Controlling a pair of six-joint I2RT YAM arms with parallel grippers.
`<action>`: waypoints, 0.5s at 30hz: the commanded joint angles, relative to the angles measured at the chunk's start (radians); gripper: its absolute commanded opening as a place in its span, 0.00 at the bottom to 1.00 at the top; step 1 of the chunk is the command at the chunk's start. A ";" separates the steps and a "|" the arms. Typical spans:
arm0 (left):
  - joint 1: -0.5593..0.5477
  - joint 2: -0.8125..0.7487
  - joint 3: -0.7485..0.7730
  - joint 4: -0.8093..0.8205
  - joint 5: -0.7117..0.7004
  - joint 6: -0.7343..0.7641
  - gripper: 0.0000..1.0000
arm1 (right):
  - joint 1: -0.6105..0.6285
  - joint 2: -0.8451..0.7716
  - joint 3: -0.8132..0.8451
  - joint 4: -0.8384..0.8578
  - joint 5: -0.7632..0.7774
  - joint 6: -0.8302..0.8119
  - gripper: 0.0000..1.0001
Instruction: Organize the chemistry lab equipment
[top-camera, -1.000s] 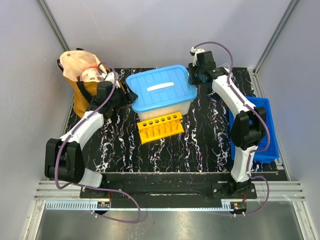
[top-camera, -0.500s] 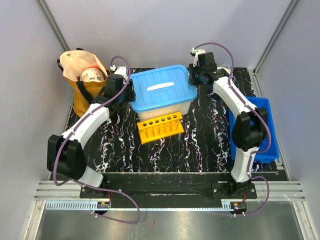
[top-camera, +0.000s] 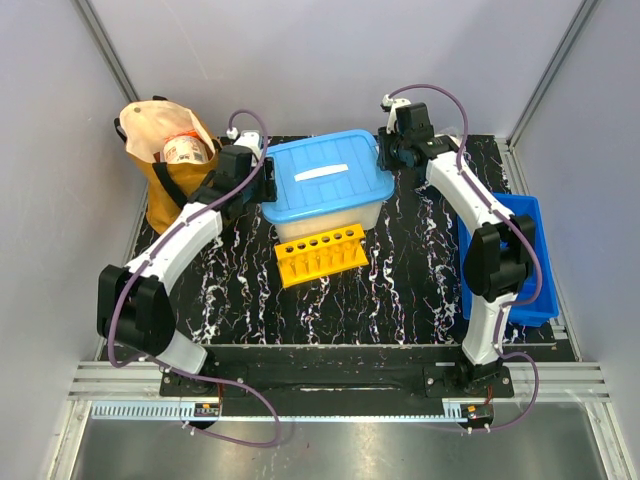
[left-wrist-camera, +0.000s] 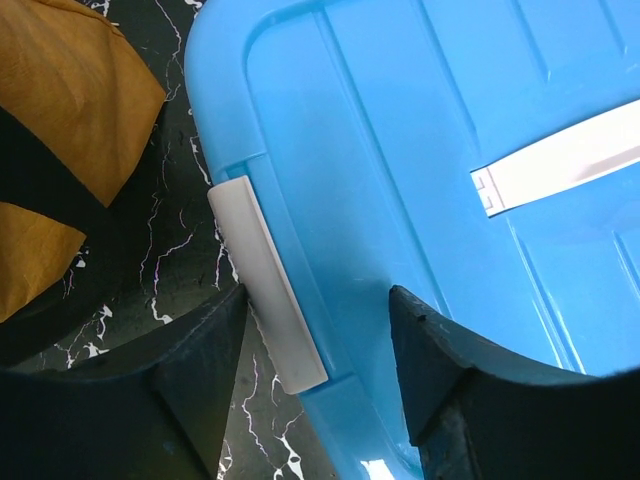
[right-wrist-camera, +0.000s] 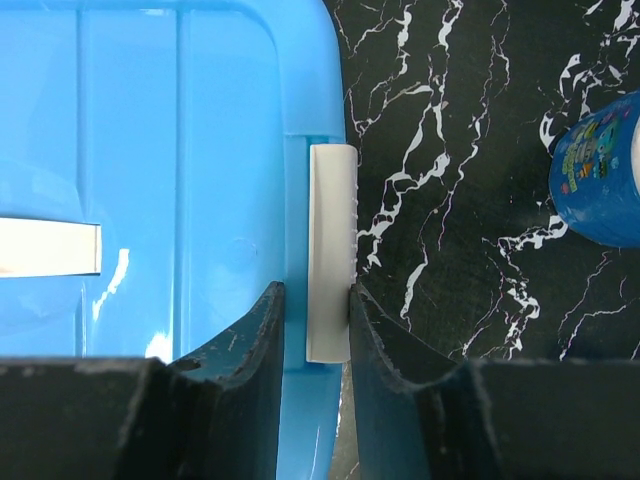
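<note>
The left gripper (left-wrist-camera: 318, 300) has turned at the left end of the box (top-camera: 335, 218), its jaws spread astride the left latch (left-wrist-camera: 265, 285) without pinching it. The right gripper (right-wrist-camera: 315, 292) stays clamped on the right latch (right-wrist-camera: 330, 255). The lid (top-camera: 320, 175) is on. The rack (top-camera: 320, 255) stands just before the box. Bare table (top-camera: 250, 300) lies nearer the bases, and the bin (top-camera: 520, 260) sits along its right edge.

No text is legible; the blue can's (right-wrist-camera: 600, 170) print blurs.
</note>
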 joint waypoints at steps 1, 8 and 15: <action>-0.025 0.029 0.043 -0.053 0.064 0.011 0.64 | 0.034 0.033 0.037 -0.164 -0.133 0.033 0.14; -0.023 0.037 0.138 -0.124 0.059 0.008 0.71 | 0.032 0.034 0.164 -0.224 -0.089 0.049 0.43; -0.023 -0.003 0.237 -0.202 0.081 -0.001 0.80 | 0.032 0.005 0.273 -0.278 -0.072 0.067 0.71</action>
